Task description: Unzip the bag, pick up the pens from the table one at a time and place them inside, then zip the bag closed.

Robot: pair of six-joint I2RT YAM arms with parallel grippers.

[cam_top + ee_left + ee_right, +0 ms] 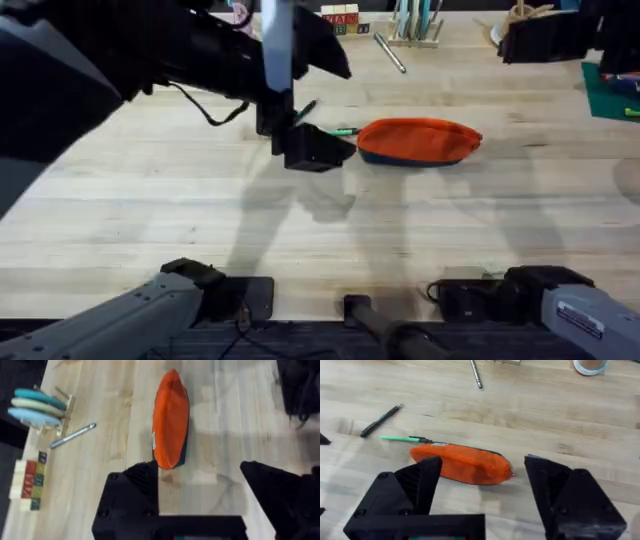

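The orange bag [420, 140] with its navy base lies on the wooden table [300, 230], and its top looks closed. My left gripper [314, 150] hovers just left of the bag's left end, open, with nothing between its fingers [132, 495]. The bag [170, 420] lies ahead of it. A green pen [343, 131] lies against the bag's left end, partly under the left arm. The black pen [381, 420] lies beyond it, and the silver pen [390, 52] lies near the back. My right gripper [482, 487] is open at the back right, empty.
Coloured blocks [345, 20] and a wooden rack with teal discs [37, 407] stand at the back. A green mat [612, 90] lies at the right edge beside a dark object [550, 38]. A cup [590, 365] stands at the back right.
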